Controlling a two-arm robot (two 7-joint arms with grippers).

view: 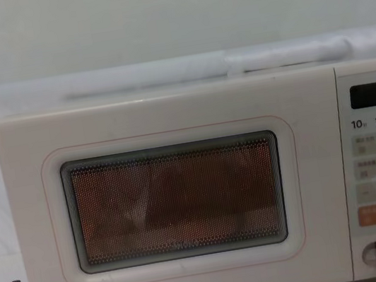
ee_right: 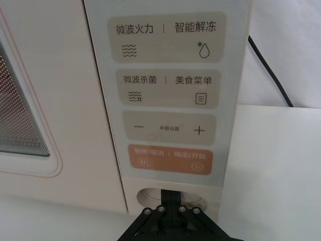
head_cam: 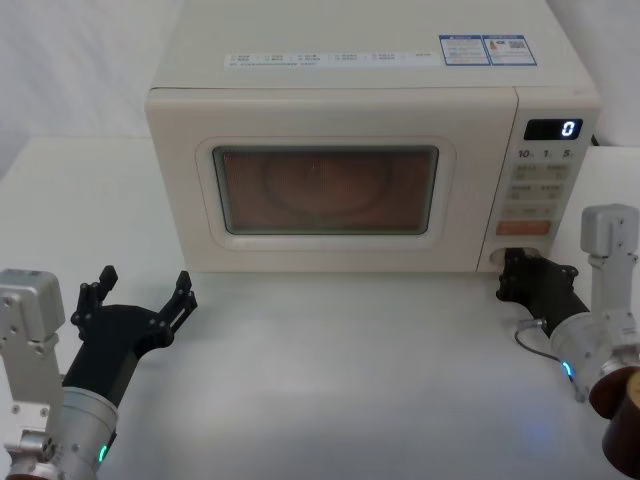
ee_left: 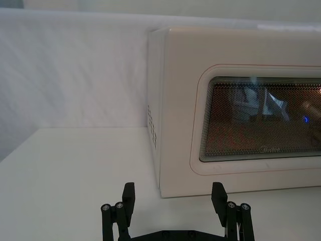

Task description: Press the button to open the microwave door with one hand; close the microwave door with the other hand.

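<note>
The microwave door (head_cam: 320,190) is cream with a dark window and sits flush against the oven body, also seen from the side (ee_left: 251,120) and head-on (view: 176,200). The button (ee_right: 148,195) is a cream oval at the foot of the control panel. My right gripper (head_cam: 515,260) is shut, its tips set against the middle of the button (view: 372,253); the tips (ee_right: 171,195) cover the button's centre. My left gripper (head_cam: 135,298) stands open low over the table, in front of the door's left corner and apart from it, with nothing between its fingers (ee_left: 129,193).
An orange key (ee_right: 170,160) lies just above the button, under pale pads. The display (head_cam: 553,129) reads 0. A black cable (ee_right: 271,70) runs behind the oven's right side. White table (head_cam: 350,380) stretches before the oven between both arms.
</note>
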